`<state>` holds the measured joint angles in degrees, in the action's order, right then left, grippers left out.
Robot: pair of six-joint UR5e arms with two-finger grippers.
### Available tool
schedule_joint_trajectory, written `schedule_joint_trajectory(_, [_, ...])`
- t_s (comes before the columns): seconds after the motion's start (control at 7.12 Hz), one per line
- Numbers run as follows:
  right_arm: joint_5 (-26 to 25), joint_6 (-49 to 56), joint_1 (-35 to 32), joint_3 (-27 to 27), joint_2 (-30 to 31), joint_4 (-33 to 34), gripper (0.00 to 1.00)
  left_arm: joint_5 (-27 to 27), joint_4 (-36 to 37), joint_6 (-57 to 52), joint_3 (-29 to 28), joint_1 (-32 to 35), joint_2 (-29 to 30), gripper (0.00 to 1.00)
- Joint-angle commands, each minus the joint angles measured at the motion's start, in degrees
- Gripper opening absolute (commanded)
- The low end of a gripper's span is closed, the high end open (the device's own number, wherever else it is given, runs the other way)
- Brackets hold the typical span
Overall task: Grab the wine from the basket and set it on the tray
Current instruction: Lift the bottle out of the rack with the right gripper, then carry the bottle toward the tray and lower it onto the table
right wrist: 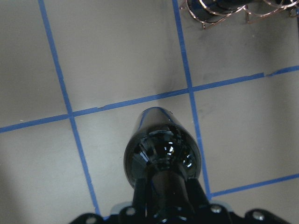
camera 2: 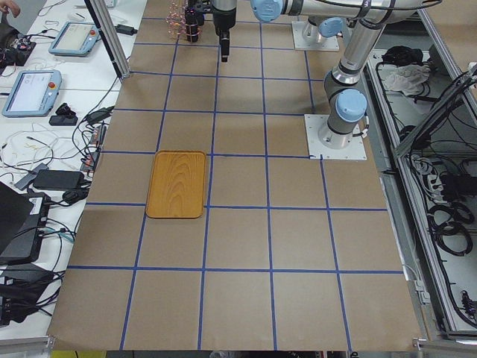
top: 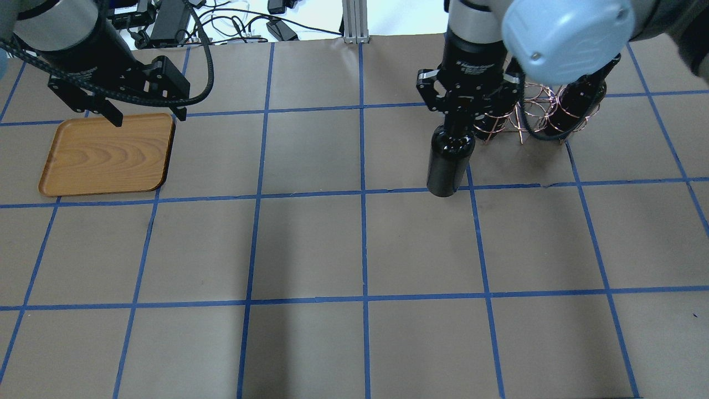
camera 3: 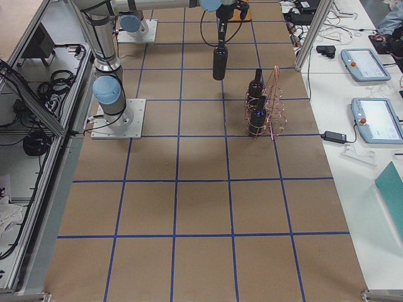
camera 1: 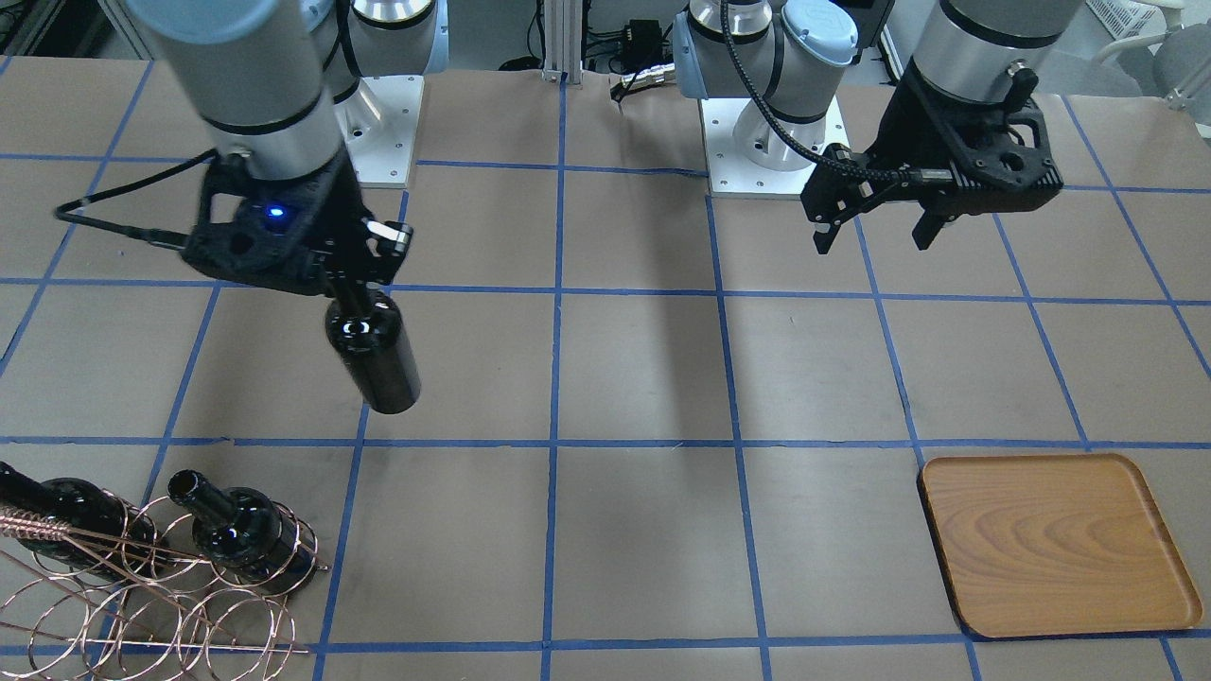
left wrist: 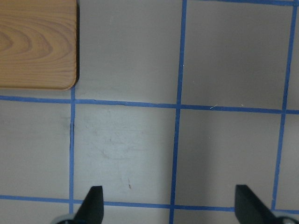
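My right gripper (camera 1: 353,298) is shut on the neck of a glossy black wine bottle (camera 1: 374,355), which hangs base-down above the table, clear of the basket. It also shows in the overhead view (top: 450,163) and the right wrist view (right wrist: 161,151). The copper wire basket (camera 1: 142,596) lies beside it (top: 532,111) and holds two more bottles (camera 1: 241,534) (camera 1: 57,511). The wooden tray (camera 1: 1055,544) lies empty across the table. My left gripper (camera 1: 872,236) is open and empty, hovering by the tray's inner corner (top: 105,155).
Brown paper with a blue tape grid covers the table. The arm bases (camera 1: 766,132) are bolted at the robot's side. The tray's corner (left wrist: 37,44) shows in the left wrist view. Operator desks with pendants (camera 3: 362,63) flank the far edge.
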<state>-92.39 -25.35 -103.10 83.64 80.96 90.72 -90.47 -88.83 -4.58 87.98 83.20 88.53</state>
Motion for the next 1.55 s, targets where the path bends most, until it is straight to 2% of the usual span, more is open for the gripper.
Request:
schedule_joint_trajectory(0.0, [-0.42, -12.31, -11.02, 1.18, -2.72, 4.35, 0.12, 0.9, 0.15, -11.19, -0.36, -8.63, 0.06, 1.0])
schedule_joint_trajectory(0.28, [-0.6, -24.96, -20.61, 0.66, -8.07, 10.68, 0.12, 0.13, 0.15, -15.7, -0.45, -12.35, 0.06, 1.0])
schedule_joint_trajectory(0.56, [0.1, -33.31, -26.16, -1.36, -10.81, 12.64, 0.12, -0.15, 0.06, -18.52, -0.45, -12.8, 0.06, 1.0])
schedule_joint_trajectory(0.98, [1.6, -41.77, -30.83, -8.47, -16.07, 12.73, 0.11, 0.21, 0.32, -18.71, 0.17, -12.8, 0.24, 1.0])
schedule_joint_trajectory(1.4, [0.9, -42.77, -31.38, -9.63, -16.98, 12.64, 0.11, 0.12, 0.15, -18.88, 0.17, -12.8, 0.24, 1.0])
